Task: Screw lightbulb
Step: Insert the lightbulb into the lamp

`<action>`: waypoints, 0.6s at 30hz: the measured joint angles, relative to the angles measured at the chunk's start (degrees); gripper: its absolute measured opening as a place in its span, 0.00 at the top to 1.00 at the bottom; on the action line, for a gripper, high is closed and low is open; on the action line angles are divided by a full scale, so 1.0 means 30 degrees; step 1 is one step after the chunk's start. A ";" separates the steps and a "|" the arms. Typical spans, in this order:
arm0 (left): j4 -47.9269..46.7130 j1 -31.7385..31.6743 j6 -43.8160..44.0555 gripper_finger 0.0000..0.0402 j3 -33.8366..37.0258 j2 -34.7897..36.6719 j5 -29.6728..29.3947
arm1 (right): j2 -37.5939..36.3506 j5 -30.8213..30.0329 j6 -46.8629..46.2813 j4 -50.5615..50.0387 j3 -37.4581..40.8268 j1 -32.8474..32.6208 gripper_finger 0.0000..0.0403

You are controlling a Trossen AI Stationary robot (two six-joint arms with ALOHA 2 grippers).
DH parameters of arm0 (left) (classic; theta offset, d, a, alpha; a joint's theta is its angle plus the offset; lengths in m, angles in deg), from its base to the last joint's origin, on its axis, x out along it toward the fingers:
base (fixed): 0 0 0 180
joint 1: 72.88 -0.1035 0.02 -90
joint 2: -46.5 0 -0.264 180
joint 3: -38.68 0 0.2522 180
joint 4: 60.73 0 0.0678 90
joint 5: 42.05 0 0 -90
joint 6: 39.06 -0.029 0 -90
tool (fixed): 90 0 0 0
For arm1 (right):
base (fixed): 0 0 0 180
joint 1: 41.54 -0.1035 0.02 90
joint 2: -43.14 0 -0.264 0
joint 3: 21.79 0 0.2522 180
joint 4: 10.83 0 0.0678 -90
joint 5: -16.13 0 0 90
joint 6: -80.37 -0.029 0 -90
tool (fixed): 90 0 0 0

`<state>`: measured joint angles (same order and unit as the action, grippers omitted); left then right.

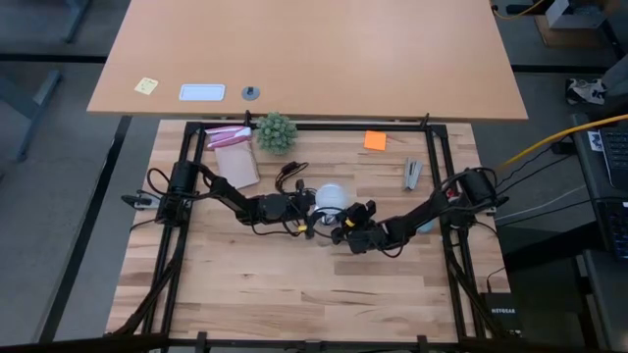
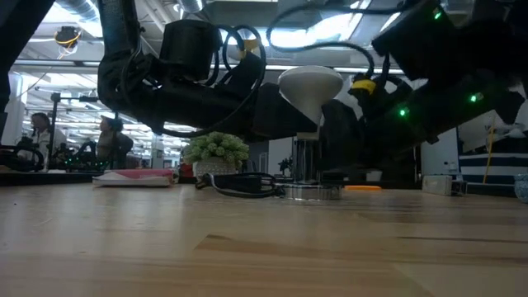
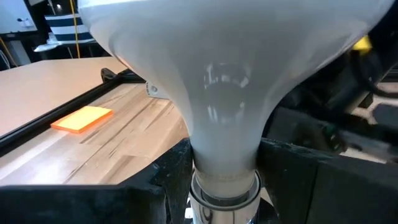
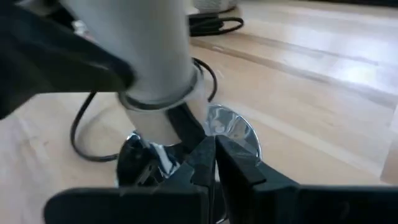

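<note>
Nearest thing: the lightbulb [image 3: 230, 93] fills the left wrist view, dome up, neck narrowing down to its greyish screw base between two dark fingers [image 3: 155, 186].
Left gripper [image 1: 306, 208]: at mid desk, jaws closed on the lightbulb's neck.
Right gripper [image 1: 345, 227]: just beside the bulb, low down at the socket; jaws shut, their tips together against the shiny base, and I cannot tell if anything is pinched between them.
Socket [image 4: 233, 134]: a round silvery disc flat on the desk [image 1: 294, 284], directly under the bulb; a black cord [image 4: 84, 134] loops away from it.
Bulb in socket: the low view shows the bulb upright with its base entering a clear collar [image 2: 307, 161] on the disc; how far in, I cannot tell.
High view: a small green plant [image 1: 276, 130], a pinkish booklet [image 1: 235, 162], an orange sticky pad [image 1: 375, 140] and a grey stapler-like object [image 1: 412, 174] along the far side, well apart from the bulb.
Low view only: people [image 2: 111, 140] in the room beyond.
</note>
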<state>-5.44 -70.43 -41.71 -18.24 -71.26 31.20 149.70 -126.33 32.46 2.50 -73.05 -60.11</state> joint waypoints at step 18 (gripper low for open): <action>-0.0029 -0.0015 -0.0055 0.60 0.0000 0.0007 -0.0117 | -0.0533 0.3853 0.0493 -0.0589 -0.0007 -0.1675 0.94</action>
<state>-5.53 -70.47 -41.87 -18.24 -71.24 30.85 148.10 -114.77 33.94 0.73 -73.07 -65.13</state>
